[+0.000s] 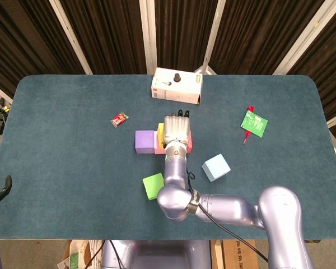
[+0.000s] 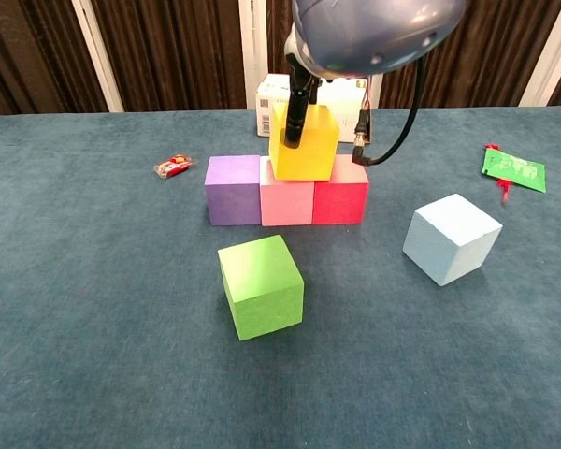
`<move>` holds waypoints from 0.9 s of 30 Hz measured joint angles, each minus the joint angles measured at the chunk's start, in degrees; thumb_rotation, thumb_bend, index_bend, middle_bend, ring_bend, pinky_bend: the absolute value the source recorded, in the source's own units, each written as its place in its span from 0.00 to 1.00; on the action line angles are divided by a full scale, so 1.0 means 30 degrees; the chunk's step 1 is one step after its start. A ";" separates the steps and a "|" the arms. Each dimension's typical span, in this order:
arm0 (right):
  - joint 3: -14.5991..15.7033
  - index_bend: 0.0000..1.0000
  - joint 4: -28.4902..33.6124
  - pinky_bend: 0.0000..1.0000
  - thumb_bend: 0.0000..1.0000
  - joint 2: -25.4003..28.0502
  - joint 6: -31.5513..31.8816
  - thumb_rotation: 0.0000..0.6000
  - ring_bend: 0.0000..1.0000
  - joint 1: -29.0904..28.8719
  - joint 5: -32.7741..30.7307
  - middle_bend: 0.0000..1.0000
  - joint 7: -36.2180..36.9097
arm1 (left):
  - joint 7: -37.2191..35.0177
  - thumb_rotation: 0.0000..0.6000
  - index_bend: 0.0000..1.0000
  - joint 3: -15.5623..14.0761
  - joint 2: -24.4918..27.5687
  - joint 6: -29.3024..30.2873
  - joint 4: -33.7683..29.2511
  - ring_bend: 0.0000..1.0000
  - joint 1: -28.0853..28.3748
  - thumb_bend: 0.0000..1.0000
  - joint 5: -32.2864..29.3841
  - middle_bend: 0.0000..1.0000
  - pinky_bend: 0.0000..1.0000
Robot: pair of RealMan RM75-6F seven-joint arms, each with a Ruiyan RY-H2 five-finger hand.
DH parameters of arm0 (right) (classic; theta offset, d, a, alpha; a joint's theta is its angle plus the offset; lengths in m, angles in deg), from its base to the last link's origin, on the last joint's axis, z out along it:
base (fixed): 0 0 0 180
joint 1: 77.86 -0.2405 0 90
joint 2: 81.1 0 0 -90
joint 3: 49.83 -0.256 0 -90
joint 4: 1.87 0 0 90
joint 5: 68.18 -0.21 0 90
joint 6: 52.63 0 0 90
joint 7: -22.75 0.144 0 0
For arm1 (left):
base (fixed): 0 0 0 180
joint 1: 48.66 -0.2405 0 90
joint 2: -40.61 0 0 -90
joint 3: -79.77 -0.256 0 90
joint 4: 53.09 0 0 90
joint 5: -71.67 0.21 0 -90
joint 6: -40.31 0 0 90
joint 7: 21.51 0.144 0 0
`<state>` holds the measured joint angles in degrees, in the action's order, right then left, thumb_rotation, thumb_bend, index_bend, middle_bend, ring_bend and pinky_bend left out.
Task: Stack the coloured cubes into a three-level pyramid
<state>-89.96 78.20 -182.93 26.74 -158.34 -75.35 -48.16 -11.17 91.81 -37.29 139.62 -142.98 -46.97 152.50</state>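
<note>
My right hand (image 1: 176,130) grips a yellow cube (image 2: 313,150) from above, with a dark finger (image 2: 295,117) down its front face. The cube rests, slightly tilted, on the seam between the pink cube (image 2: 287,203) and the red cube (image 2: 341,201). A purple cube (image 2: 232,190) touches the pink one on the left, making a row of three. A green cube (image 2: 260,285) lies loose in front of the row, and a light blue cube (image 2: 451,238) sits to the right. Only a dark sliver of my left hand (image 1: 3,188) shows at the table's near-left edge.
A white box (image 1: 176,86) stands just behind the row of cubes. A small red wrapper (image 1: 119,119) lies to the left of it. A green packet (image 1: 253,123) with a red piece lies at the far right. My right forearm (image 1: 224,204) crosses the near middle.
</note>
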 measured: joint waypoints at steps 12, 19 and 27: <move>0.0046 0.32 -0.0339 0.00 0.29 -0.0303 0.0303 1.00 0.03 -0.0240 0.0206 0.23 -0.0076 | -0.0022 1.00 0.03 0.0020 0.0012 0.0021 -0.0021 0.00 -0.0008 0.41 -0.0026 0.00 0.00; 0.0003 0.31 -0.0491 0.00 0.29 -0.0459 0.0451 1.00 0.02 -0.0330 0.0246 0.22 -0.0187 | -0.0053 1.00 0.03 0.0036 0.0042 0.0039 -0.0052 0.00 -0.0020 0.41 -0.0039 0.00 0.00; -0.0039 0.31 -0.0533 0.00 0.29 -0.0531 0.0567 1.00 0.02 -0.0355 0.0215 0.22 -0.0442 | -0.0062 1.00 0.03 0.0044 0.0055 -0.0002 -0.0048 0.00 -0.0013 0.41 -0.0084 0.00 0.00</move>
<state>-90.08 76.60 -184.52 28.44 -159.40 -74.71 -49.49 -11.35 91.94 -37.12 139.61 -143.12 -47.00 152.25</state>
